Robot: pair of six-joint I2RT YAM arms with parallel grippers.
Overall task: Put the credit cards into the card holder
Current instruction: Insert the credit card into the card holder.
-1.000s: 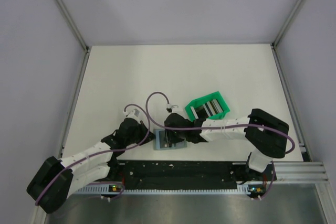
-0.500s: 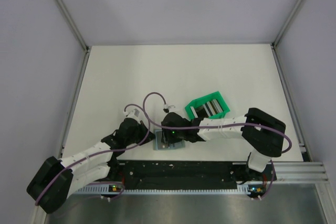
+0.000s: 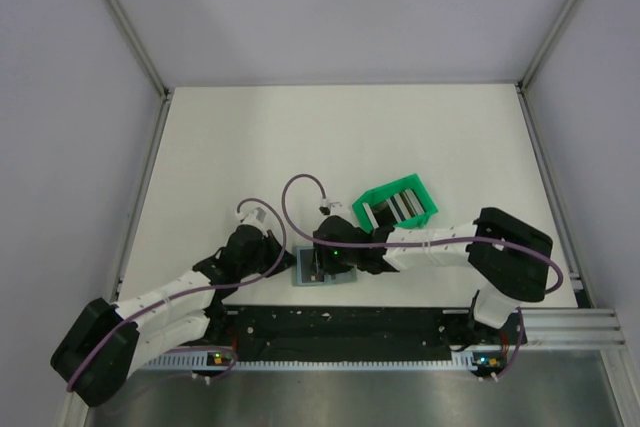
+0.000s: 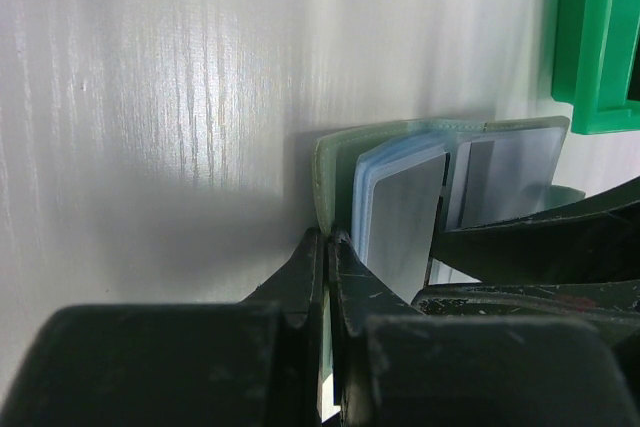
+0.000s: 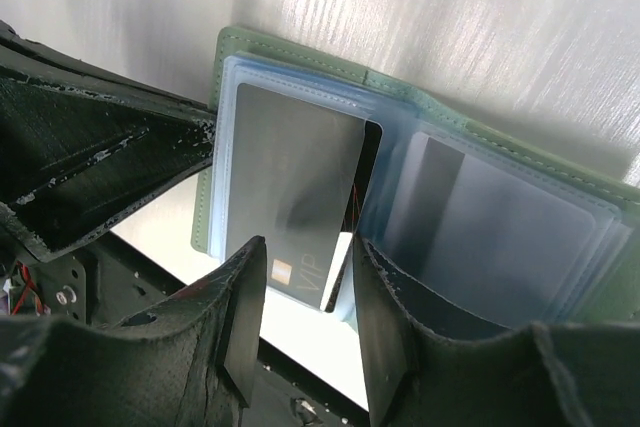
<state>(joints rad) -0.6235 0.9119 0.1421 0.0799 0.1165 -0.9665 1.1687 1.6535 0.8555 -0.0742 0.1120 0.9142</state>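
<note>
The grey-green card holder (image 3: 323, 269) lies open near the table's front edge, its light blue sleeves (image 5: 480, 227) facing up. My left gripper (image 4: 327, 239) is shut on the holder's left edge (image 4: 325, 172). A grey credit card (image 5: 290, 187) marked VIP sits partly in the left sleeve, its right edge sticking out. My right gripper (image 5: 305, 282) stands open just above that edge, one finger over each side of it. More credit cards (image 3: 397, 207) stand in the green bin.
The bright green plastic bin (image 3: 395, 203) sits just behind and right of the holder, its corner (image 4: 598, 42) showing in the left wrist view. The left arm's black fingers (image 5: 95, 167) crowd the holder's left side. The black base rail (image 3: 340, 322) runs along the near edge.
My right gripper shifted slightly left over the holder and came back, with its jaws a touch wider. The left gripper and the holder have stayed put.
</note>
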